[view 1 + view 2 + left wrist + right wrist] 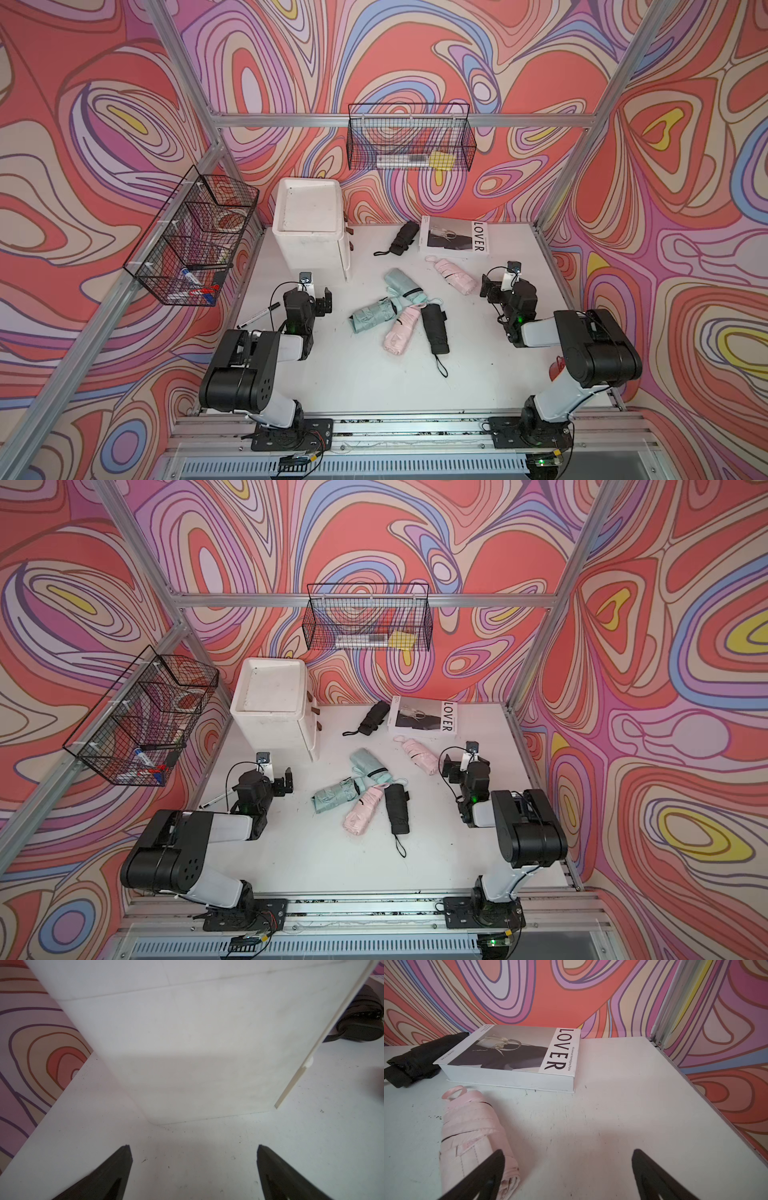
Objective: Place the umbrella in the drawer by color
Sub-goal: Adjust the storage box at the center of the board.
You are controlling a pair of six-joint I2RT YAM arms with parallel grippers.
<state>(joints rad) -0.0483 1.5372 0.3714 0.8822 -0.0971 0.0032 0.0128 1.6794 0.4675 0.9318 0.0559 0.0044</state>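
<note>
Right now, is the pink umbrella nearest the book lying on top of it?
No, that pink umbrella lies on the white table in front of the book, not on it.

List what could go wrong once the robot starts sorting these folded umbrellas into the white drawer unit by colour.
1. In the middle pile, a mint umbrella, a pink umbrella and a black umbrella touch or overlap; lifting one may drag another.
2. The drawer unit looks shut; pulling a handle might slide it.
3. The black umbrella's strap trails loose and could snag on the way.
</note>
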